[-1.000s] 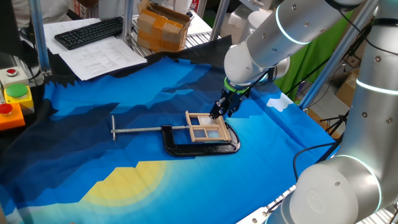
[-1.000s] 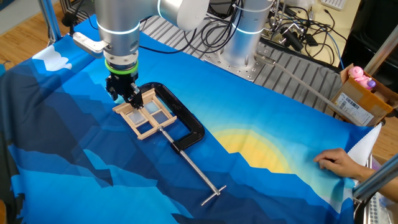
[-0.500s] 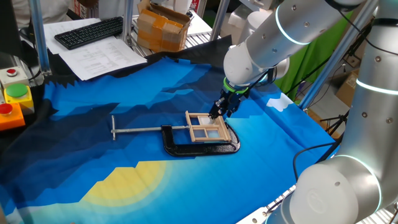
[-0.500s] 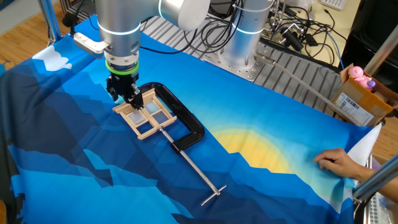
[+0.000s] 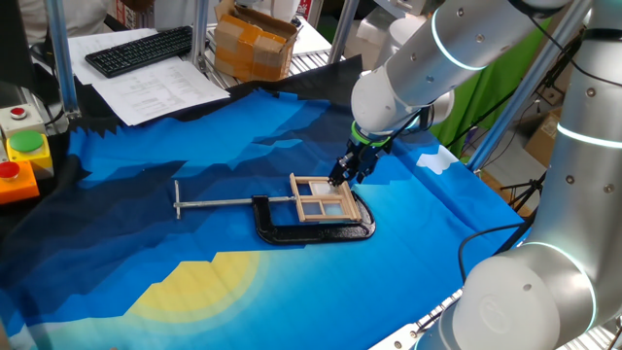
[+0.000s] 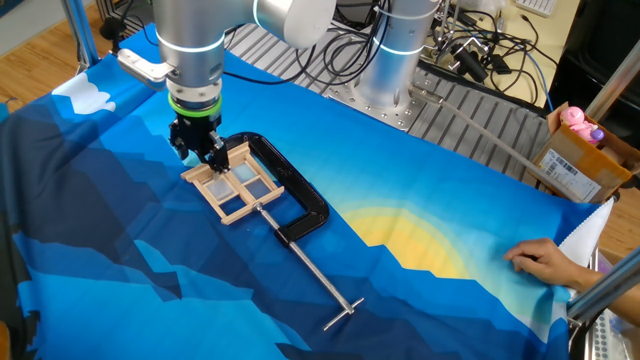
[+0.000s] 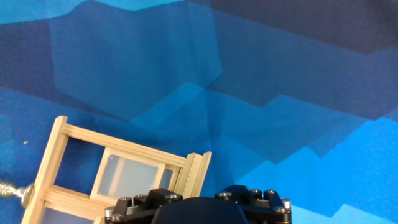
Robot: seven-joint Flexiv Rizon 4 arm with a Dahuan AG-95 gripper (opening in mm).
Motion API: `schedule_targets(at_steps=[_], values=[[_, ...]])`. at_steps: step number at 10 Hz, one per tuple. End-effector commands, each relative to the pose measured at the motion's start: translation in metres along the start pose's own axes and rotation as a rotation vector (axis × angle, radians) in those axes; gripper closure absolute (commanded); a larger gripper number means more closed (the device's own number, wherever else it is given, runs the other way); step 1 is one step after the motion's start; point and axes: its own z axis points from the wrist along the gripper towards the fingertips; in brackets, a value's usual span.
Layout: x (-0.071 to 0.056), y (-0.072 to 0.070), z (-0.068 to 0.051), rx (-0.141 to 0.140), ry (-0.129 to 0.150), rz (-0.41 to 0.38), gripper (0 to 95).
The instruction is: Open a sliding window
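Lying flat on the blue cloth, the sliding window sits inside the bow of a black C-clamp, whose long screw bar meets the frame's edge and runs away from it across the cloth to a small T-handle. The wooden frame faces upward with its pale panes showing; it looks close to square, so a long axis is hard to name, though its sides sit skewed to the cloth's edges and one side lines up roughly with the screw bar. The gripper stands over the frame's corner farthest from the bar's handle, fingers pointing down and spread well apart — whether they pinch the wood, merely touch it or hover just above cannot be told from any view. In the hand view the frame fills the lower left, one ridged end of it just beside the gripper's dark body. As for containers, a cardboard box stands behind the table with its flaps up, its contents not visible; another box at the far side holds something pink at its top. A person's hand rests on the cloth's edge, well apart from the window.
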Motion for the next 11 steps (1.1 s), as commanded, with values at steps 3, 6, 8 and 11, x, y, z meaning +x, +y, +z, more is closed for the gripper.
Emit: schedule_targets(at_steps=[3, 6, 8, 11], values=[[-0.0017, 0.0028, 0.0006, -0.004, 0.001, -0.003, 19.0], [-0.0028, 0.0055, 0.0006, -0.004, 0.001, 0.009, 19.0], [-0.0030, 0.0054, 0.0009, -0.027, 0.002, 0.060, 19.0], [-0.0012, 0.0051, 0.0072, -0.026, -0.008, 0.073, 19.0]])
